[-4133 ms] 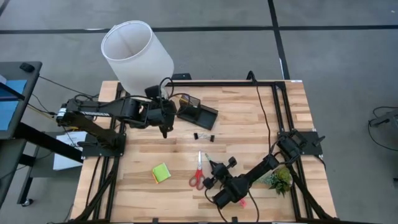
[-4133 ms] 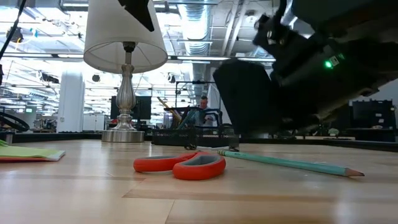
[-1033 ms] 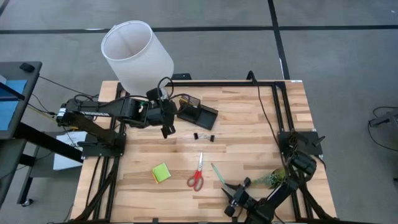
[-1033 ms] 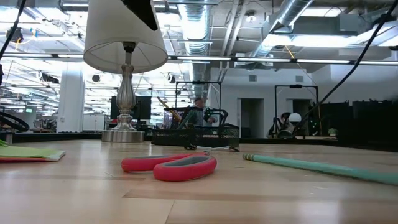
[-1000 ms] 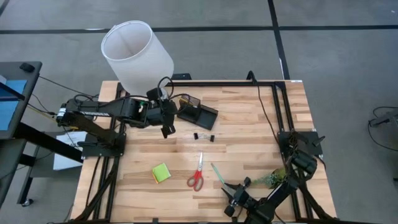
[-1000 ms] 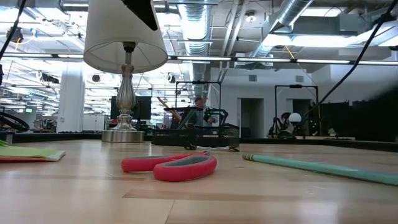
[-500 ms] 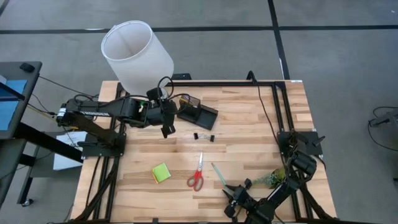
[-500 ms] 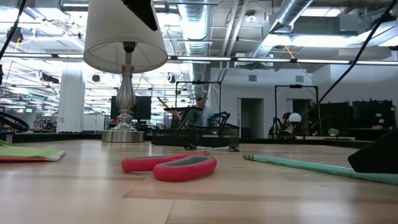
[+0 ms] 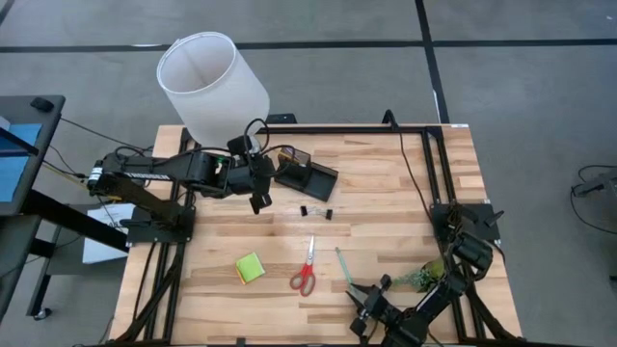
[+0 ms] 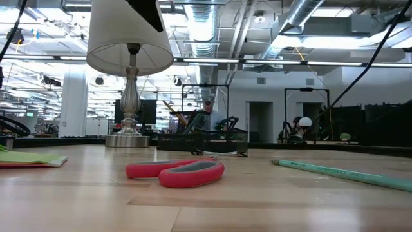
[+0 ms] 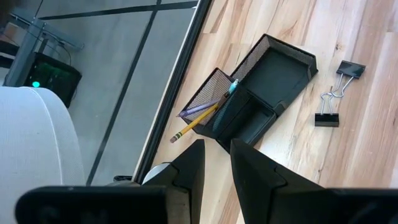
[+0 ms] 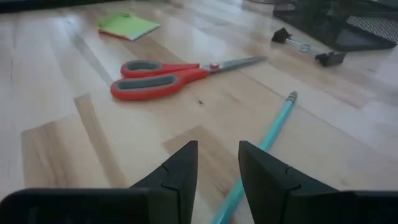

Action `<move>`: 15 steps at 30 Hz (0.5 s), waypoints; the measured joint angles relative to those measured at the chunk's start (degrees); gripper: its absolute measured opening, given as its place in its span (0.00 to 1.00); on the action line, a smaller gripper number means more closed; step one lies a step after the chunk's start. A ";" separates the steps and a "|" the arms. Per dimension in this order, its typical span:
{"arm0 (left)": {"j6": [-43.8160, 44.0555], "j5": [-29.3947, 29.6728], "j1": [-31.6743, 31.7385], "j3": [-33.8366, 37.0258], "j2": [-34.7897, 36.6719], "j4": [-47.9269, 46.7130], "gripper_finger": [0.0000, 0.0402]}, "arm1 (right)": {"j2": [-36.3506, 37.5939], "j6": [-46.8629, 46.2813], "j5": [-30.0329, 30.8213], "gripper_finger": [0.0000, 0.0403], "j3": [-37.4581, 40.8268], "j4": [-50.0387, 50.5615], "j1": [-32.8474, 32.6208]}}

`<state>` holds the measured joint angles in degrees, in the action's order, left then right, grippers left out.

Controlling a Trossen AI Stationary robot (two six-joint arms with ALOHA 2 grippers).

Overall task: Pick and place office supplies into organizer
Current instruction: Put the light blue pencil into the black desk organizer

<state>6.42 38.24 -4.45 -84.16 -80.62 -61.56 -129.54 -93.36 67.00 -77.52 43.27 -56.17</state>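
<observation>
A teal pencil [image 9: 344, 267] [image 10: 341, 173] lies on the wood, right of the red-handled scissors [image 9: 305, 270] and the lime-green sticky pad [image 9: 251, 267]. My right gripper [image 9: 357, 295] [image 12: 218, 149] sits low by the table's near edge, partly open around the pencil's near end. Two black clips [image 9: 315, 211] lie in front of the black organizer [image 9: 306, 173], whose cup holds pens [image 11: 202, 115]. My left gripper [image 9: 258, 200] [image 11: 217, 149] hovers left of the organizer, partly open and empty. The pink-red piece is hidden. My right gripper has the pencil's near end [image 12: 233, 186] between its two fingers. The fingers come in low from the table's near side and lie roughly along the pencil. The rest of the pencil stretches away over the wood toward the far side, its free end [image 12: 291, 97] by the table.
A white-shaded lamp [image 9: 212, 82] stands at the far left corner behind my left arm. A small green plant [image 9: 424, 278] sits by my right arm near the right edge. Bare wood lies between the scissors [image 12: 168, 78] and the clips [image 12: 305, 46].
The teal pencil has pivoted on the table. Its far end has swung toward the table's right edge, while its near end has stayed at my right gripper by the near edge. My left arm has kept still.
</observation>
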 joint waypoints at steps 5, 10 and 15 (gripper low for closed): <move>0.00 0.02 0.00 0.00 0.00 -0.01 0.18 | -0.39 -4.97 -6.94 0.28 0.12 0.19 0.31; -0.13 0.04 0.00 0.00 0.00 0.00 0.18 | -1.01 -6.24 -8.63 0.28 0.15 0.12 1.25; -0.46 0.04 0.00 0.00 -0.02 0.00 0.18 | -0.81 -6.74 -10.23 0.28 -0.04 2.06 1.97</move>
<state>5.95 38.28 -4.45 -84.16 -80.64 -61.56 -130.34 -100.10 56.77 -77.56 45.33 -54.20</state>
